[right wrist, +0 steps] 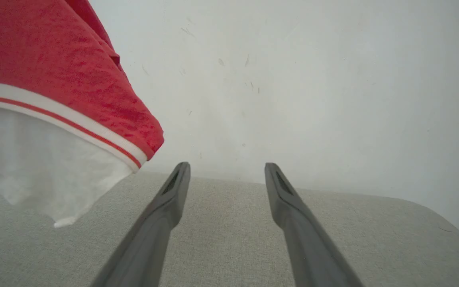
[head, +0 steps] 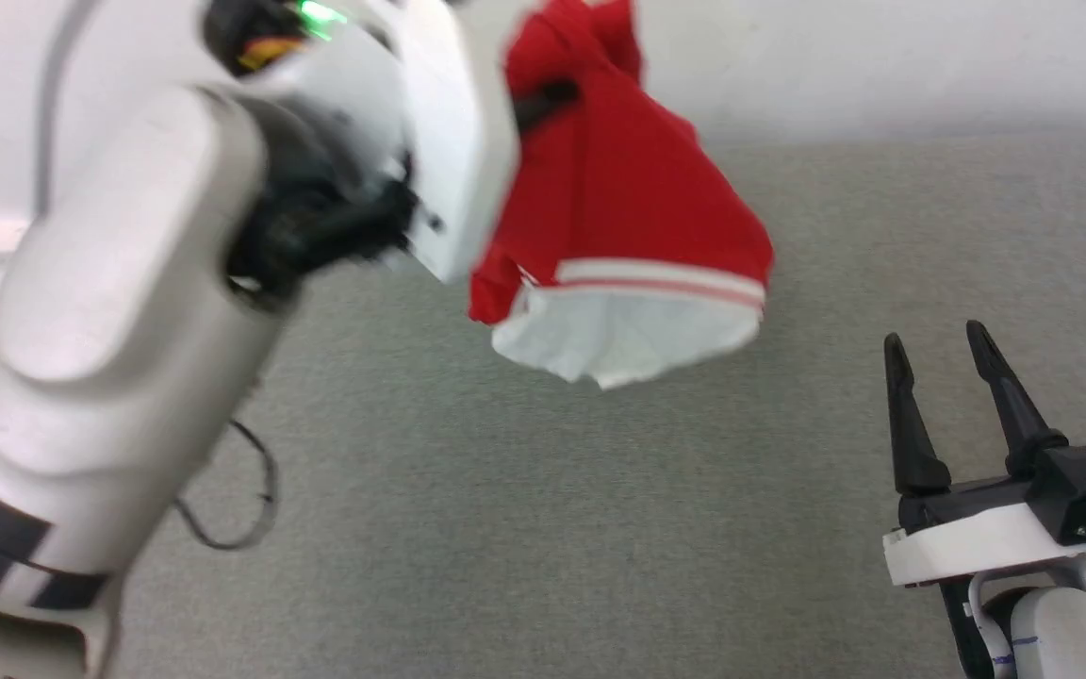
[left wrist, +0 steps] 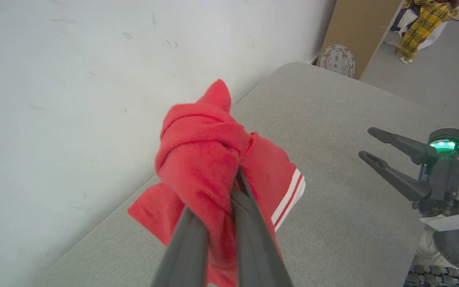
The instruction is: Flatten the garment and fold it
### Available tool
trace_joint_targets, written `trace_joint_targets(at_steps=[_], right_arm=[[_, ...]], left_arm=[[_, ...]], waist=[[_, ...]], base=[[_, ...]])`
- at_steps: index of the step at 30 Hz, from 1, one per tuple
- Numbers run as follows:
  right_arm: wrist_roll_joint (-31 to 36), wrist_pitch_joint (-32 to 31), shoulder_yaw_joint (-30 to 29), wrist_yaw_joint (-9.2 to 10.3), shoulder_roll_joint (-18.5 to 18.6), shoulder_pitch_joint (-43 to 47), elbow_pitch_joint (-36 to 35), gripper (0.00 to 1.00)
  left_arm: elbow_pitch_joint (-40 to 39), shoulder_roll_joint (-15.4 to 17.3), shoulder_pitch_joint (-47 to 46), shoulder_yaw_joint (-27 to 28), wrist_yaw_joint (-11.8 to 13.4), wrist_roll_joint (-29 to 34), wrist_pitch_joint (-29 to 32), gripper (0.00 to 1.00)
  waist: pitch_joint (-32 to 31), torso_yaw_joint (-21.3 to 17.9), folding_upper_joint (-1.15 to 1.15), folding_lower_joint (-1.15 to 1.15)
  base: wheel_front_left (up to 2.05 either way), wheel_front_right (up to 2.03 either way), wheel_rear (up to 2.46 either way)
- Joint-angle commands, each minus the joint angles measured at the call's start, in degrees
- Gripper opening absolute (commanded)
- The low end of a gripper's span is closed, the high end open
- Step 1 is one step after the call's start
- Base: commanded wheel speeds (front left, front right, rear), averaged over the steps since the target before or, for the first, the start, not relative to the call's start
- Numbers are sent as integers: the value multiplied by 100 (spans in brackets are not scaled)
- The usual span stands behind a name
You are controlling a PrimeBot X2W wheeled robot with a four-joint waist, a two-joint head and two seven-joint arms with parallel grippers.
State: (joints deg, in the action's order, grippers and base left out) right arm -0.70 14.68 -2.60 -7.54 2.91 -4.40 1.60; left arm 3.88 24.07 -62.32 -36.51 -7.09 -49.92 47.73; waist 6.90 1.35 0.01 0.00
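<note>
left end effector [left wrist: 233, 187]: clamping the bunched garment [head: 618, 189] above the bench [head: 505, 471]
right end effector [head: 934, 335]: hanging empty, fingers wide apart
tip: I'd be grabbing the striped trim [head: 661, 278] next, honestly

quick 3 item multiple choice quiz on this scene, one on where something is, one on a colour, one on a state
1. Where is the jersey?
a) spread flat
b) hanging from the left end effector
c) on the floor

2. What colour is its sleeve below the striped trim?
a) white
b) black
c) yellow

3. The right end effector is
a) open and empty
b) shut on cloth
c) shut, empty

Key:
1 b, it is clamped on bunched red cloth held aloft.
2 a, white fabric hangs under the stripes.
3 a, its jaws stand apart with nothing between.
</note>
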Motion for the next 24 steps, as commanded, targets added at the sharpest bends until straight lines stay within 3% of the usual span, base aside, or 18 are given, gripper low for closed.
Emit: trace_joint_targets(at_steps=[1,11,17,24], right_arm=[[-56,28,-19,5,-3,49,-9,100],[-130,30,-121,5,-3,101,-105,100],[-153,31,-150,5,-3,26,-194,100],[-145,31,-160,5,-3,-37,-200,100]], left_arm=[[-56,-87,128,-151,-37,14,-121,0],[386,-672,1000,-1012,-39,248,-1252,0],[1426,-966,1626,-1449,-29,542,-1903,0],[2644,-1150,1968,-1904,-35,514,-1939,0]], waist=[[-61,-229,-1,0],[86,-524,-1,0],[310,-611,-1,0],[512,-610,-1,0]], base=[[0,0,0],[0,0,0],[0,0,0],[0,0,0]])
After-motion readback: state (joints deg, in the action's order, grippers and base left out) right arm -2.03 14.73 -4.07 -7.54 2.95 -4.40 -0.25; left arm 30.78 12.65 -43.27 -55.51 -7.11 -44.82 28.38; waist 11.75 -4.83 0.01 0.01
